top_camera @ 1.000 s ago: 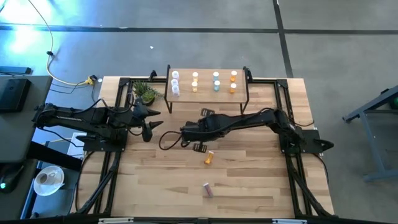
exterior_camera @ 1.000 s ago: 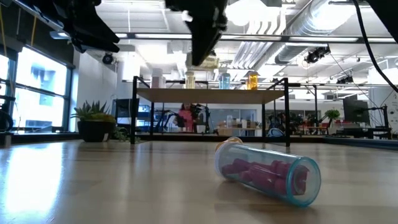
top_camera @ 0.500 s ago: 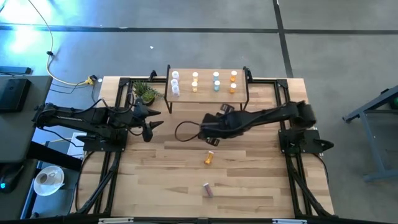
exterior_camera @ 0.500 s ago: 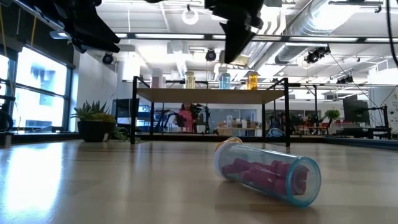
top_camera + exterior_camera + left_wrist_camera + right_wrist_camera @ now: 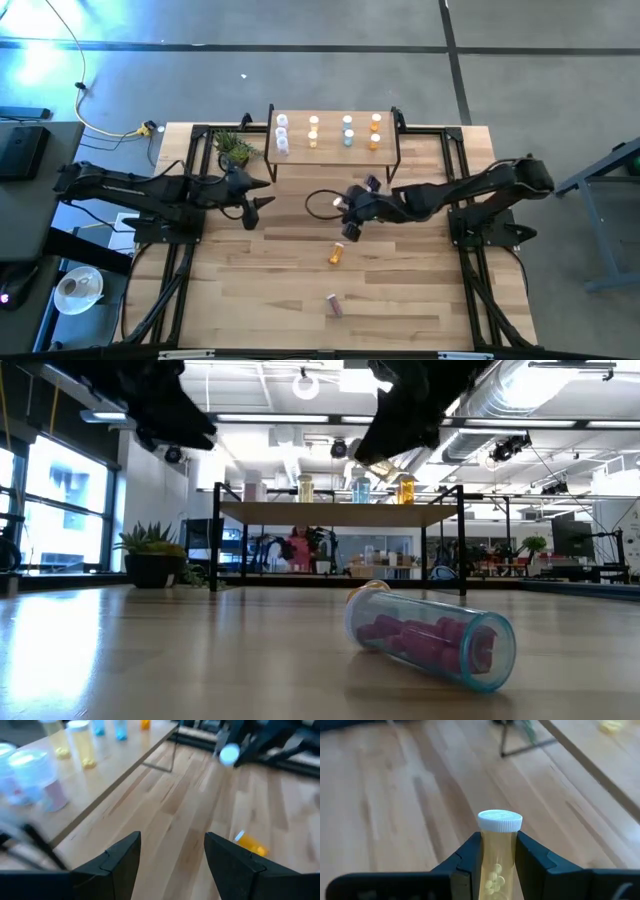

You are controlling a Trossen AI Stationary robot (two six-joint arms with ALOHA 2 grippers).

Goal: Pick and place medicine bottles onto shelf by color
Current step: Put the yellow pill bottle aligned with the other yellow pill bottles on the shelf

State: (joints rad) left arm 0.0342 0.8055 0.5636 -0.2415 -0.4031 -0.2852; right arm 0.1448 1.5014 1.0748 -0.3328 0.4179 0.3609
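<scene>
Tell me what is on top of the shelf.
The shelf carries nine upright bottles: three clear, and two each of yellow, blue-green and orange. Under its board, the tabletop is covered from above.

The right end effector (image 5: 498,865) was clamped shut mid-tabletop; the left end effector (image 5: 172,852), fingers parted, hovered toward nine o'clock.

Pale, smooth wood-plank worktop (image 5: 400,280) with a slight sheen. Low shelf of light wood board on thin black metal legs (image 5: 335,155). Clear yellow plastic pill bottle with ribbed white cap (image 5: 499,851), between matt black plastic fingers (image 5: 535,865).
</scene>
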